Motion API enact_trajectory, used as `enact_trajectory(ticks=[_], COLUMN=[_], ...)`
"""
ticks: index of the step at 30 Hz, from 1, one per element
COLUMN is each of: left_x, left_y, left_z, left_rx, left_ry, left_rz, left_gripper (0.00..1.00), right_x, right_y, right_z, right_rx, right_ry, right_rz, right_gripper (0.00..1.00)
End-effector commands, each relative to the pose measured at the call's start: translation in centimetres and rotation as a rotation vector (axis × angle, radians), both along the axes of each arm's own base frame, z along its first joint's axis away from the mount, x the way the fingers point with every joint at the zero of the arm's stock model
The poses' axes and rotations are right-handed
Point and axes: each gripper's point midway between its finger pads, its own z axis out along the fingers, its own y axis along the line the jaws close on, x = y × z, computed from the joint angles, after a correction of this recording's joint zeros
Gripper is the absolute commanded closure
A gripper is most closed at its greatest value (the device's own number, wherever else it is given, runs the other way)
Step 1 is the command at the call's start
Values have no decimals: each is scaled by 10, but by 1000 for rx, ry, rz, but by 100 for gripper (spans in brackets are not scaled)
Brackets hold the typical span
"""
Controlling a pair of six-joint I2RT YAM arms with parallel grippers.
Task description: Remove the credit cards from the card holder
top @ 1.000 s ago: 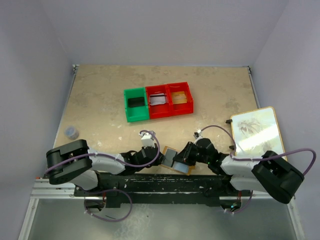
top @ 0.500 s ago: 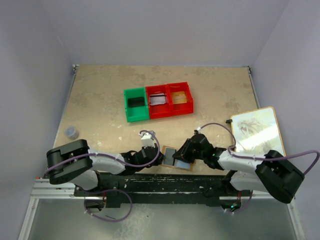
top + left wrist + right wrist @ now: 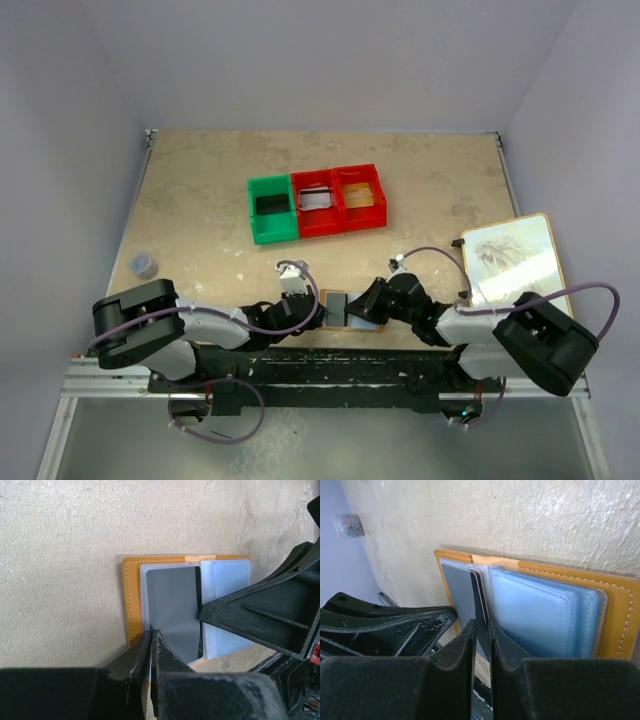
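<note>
Holder: the holder lies open and flat on the surface at its near edge, between the two arms, with its orange rim showing and its blue-grey pockets facing up.
Card: a grey card with one dark long edge lies over the pocket of one half. I cannot tell how much of it still sits inside the sleeve.
Left end effector: the left end effector has its fingers pressed together on nothing. The tips are down at the holder's left edge, beside the card's left long side, and it seems to be pinning the holder.
Right end effector: the right end effector has its fingers nearly together, with the card's dark edge running into the slit between them. This looks like a pinch on the card.
Card, handling: likely very light, thin and stiff, with slick faces. It should bend a little but not fold.
Holder, handling: likely light and limp, with smooth plastic sleeves. It would probably slide or lift along with the card unless it is held down.
Where to hold: pinch the card's exposed long edge across both faces, with as deep a bite as the sleeve allows. Press on the holder's rim, away from the card.
Pull: draw the card out in its own plane, towards the sleeve mouth. Twisting could jam a corner.
Risk: the pads could slip off the glossy plastic, or a shallow grip could let the card drop back.
</note>
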Motion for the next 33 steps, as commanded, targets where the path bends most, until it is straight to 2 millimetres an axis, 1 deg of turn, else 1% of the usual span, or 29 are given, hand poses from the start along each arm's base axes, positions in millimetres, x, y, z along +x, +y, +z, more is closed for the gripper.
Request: enact_trajectory(ticks=[1,5,8,17,21,23,25,27,30,33], left_x=[-26,-26,-25,-26,-26,-26,-26,-25,-25,-24], left_y=[1,0,-2,-5,-4,-3,-3,-3,-1,1], left_z=[-21,-20,-17,-15,-14,-15,-15,-15,-16,-17], left_rx=[35,30,22,18,17,18,17,20,29,40], left_ry=[90,87,83,81,80,80,79,78,77,75], left_rz=[-90,-90,-92,-103,-104,-102,-102,-103,-98,-86], left_gripper=[100,100,100,100,100,100,100,100,100,100], right_x=[-8,-12,-13,-4,-1,0,0,-2,-5,-9], right_y=[29,25,21,28,29,30,34,37,35,30], right_z=[53,59,47,27,22,20,17,17,17,18], right_rx=[187,207,169,131,121,105,90,85,88,71], right_ry=[-114,-113,-81,-30,-14,-20,-32,-44,-56,-51], right_rz=[127,116,100,84,71,84,117,150,158,165], right_gripper=[86,89,88,85,79,77,81,87,99,100])
